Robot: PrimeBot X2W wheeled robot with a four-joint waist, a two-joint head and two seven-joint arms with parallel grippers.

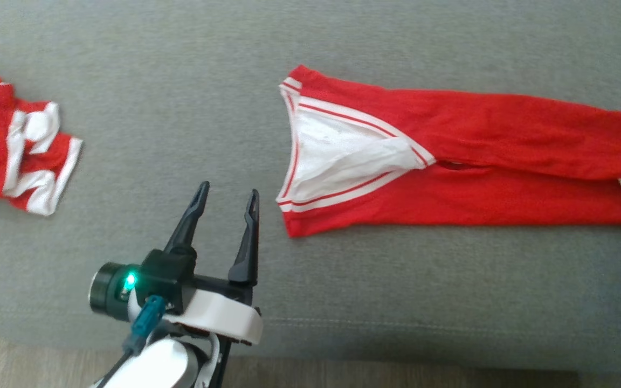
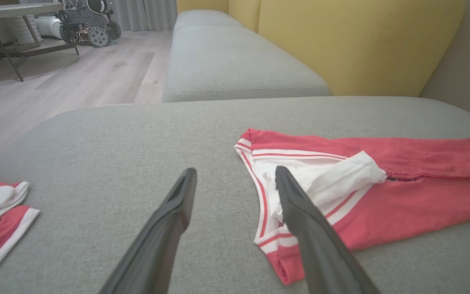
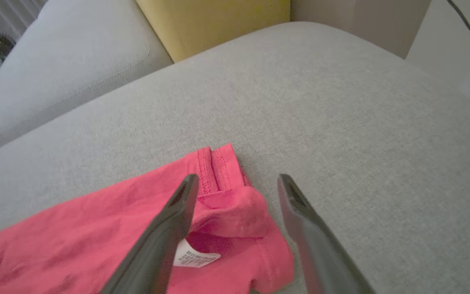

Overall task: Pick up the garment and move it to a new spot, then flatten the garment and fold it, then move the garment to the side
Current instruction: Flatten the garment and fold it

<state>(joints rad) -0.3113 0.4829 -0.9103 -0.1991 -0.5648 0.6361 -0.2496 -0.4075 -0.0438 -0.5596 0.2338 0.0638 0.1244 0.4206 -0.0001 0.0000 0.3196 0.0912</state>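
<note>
A red garment (image 1: 467, 161) with white, red-striped trim lies folded lengthwise into a long strip on the grey cushion (image 1: 181, 97). Its white-trimmed end (image 2: 300, 179) points left, its hem end (image 3: 227, 196) with a white label (image 3: 196, 258) lies at the right. My left gripper (image 1: 228, 195) stands open just left of the trimmed end, nothing between its fingers. In the right wrist view my right gripper (image 3: 238, 181) hovers open over the hem end, fingers apart on either side of the bunched fabric.
A second red-and-white garment (image 1: 14, 145) lies crumpled at the cushion's left edge. Yellow backrests (image 2: 341, 36) rise behind the sofa. The cushion's front edge and wood floor (image 1: 343, 377) run below. A table and a wheeled machine (image 2: 88, 24) stand far off.
</note>
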